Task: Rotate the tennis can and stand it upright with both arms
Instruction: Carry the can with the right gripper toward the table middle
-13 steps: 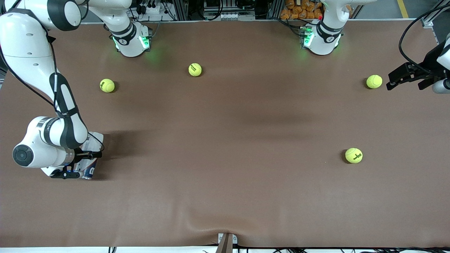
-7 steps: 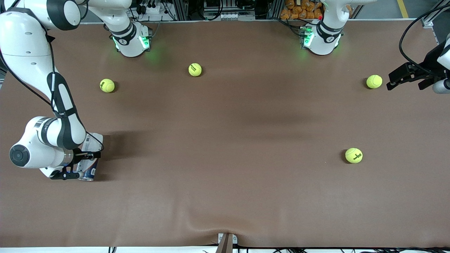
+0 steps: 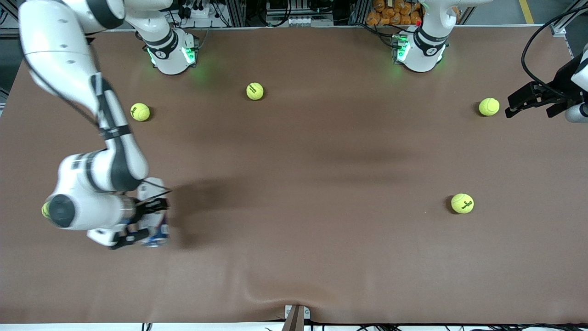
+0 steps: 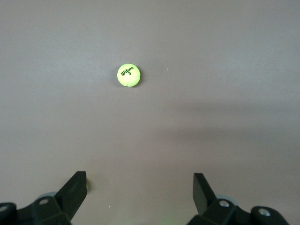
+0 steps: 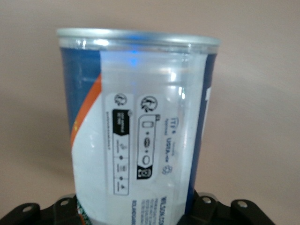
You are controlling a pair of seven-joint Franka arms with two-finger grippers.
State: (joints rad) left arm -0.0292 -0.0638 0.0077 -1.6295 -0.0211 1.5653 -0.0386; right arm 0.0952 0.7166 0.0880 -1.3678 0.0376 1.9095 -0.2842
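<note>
Tennis can (image 3: 154, 220), near the right arm's end of the table (image 3: 294, 257), on the half nearer the front camera, partly hidden by the right claw's fingers. Right claw (image 3: 143, 221) clamped across its body; the right wrist view shows the can (image 5: 140, 122) running straight out from between the fingers, silver rim at the free end.

Handling, judged: empty clear tube, so light; thin wall likely flexes under a hard squeeze; glossy label probably slick. Stiffest hold looks to be near the rim or base, not mid-body. A long tube held at one end may swing when turned.

Left claw (image 3: 528, 102) waits with fingers wide apart over the left arm's end of the table, empty, near a tennis ball (image 3: 489, 106).
</note>
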